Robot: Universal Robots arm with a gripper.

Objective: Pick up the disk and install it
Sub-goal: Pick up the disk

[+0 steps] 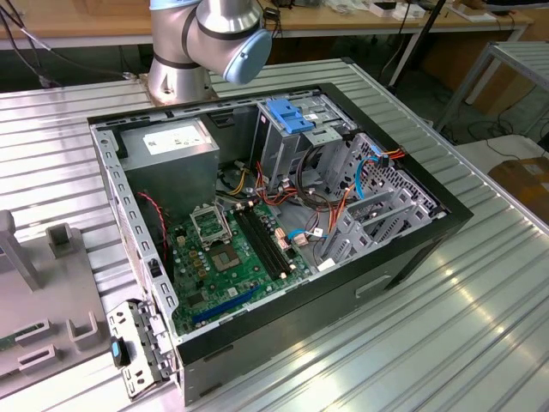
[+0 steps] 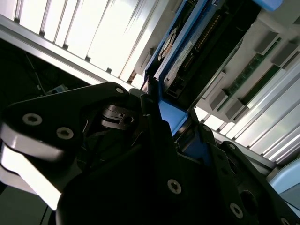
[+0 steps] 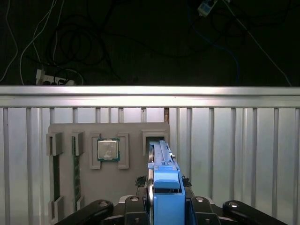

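Gripper point(image 3: 165, 205) closed on the disk point(image 3: 162, 164), held edge-on, far end toward the grey fixture tray point(image 3: 131, 180). Dark drive body in bright blue carrier, tab end between the jaws.

Ahead of the claw point(image 3: 166, 208), which clamps the blue-framed dark rectangular disk point(image 3: 164, 180), a flat grey fixture plate point(image 3: 110, 187) carries raised grey slot blocks point(image 3: 54, 143) and a square silver chip point(image 3: 108, 150). To one side of the claw the ribbed silver metal bench point(image 3: 234, 159) lies open. Beyond the bench edge, loose dark cables point(image 3: 79, 44) tangle.
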